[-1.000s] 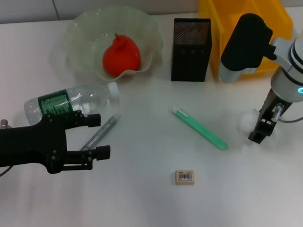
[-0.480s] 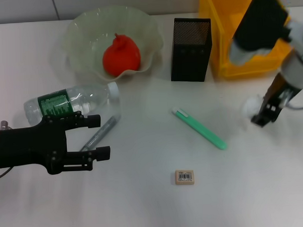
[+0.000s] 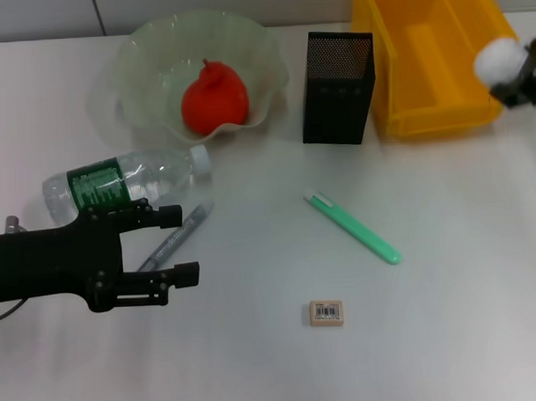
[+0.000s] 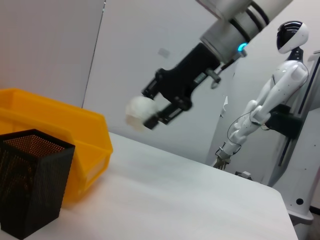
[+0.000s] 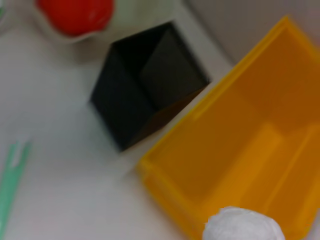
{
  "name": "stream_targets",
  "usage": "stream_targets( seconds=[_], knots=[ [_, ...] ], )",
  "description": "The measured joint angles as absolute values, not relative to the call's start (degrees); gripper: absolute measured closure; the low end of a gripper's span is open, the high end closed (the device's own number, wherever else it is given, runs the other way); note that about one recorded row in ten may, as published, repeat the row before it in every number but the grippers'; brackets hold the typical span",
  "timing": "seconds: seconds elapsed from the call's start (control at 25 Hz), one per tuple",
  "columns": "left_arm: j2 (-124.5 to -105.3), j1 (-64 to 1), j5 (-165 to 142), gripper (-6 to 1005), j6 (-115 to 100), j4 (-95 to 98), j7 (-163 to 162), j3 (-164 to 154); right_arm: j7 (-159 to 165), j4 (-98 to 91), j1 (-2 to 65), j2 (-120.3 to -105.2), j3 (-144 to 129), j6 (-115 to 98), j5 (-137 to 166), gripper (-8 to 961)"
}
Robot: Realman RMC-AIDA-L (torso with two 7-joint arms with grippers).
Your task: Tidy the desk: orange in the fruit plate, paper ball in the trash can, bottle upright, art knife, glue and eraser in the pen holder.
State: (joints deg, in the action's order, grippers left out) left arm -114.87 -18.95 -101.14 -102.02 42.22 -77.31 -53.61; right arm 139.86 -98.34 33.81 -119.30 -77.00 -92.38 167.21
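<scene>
My right gripper [image 3: 519, 76] hangs at the far right, beside the yellow trash can [image 3: 426, 50], shut on the white paper ball [image 3: 499, 60]; the left wrist view shows that gripper [image 4: 161, 109] and the paper ball [image 4: 139, 112] held above the table. The orange [image 3: 214, 95] lies in the fruit plate [image 3: 139, 47]. On its side at the left lies the bottle [image 3: 118, 181]. My left gripper [image 3: 183, 243] is open, low over the glue [image 3: 174, 237]. The art knife [image 3: 353, 227] and eraser [image 3: 326, 312] rest on the table. The pen holder [image 3: 337, 75] stands upright.
The right wrist view looks down on the trash can [image 5: 240, 150], the pen holder [image 5: 145, 95] and the paper ball [image 5: 243, 225]. A white humanoid robot [image 4: 260, 115] stands beyond the table's far edge.
My right gripper rose from the table with the paper ball and moved back and right, up beside the trash can. The left gripper barely shifted.
</scene>
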Motion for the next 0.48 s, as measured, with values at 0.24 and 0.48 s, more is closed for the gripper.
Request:
stream_targets(
  seconds=[0.24, 0.48],
  knots=[
    [-114.95, -19.0, -101.1, 209, -102.0, 41.5, -76.9, -53.4, 138.2, -85.7, 33.9, -119.21, -76.9, -74.8, 167.2, 449],
    [-114.99, -18.6, -101.0, 211, -101.9, 41.5, -76.9, -52.6, 138.1, -77.3, 35.4, -119.13, -76.6, -64.6, 166.9, 443]
  ],
)
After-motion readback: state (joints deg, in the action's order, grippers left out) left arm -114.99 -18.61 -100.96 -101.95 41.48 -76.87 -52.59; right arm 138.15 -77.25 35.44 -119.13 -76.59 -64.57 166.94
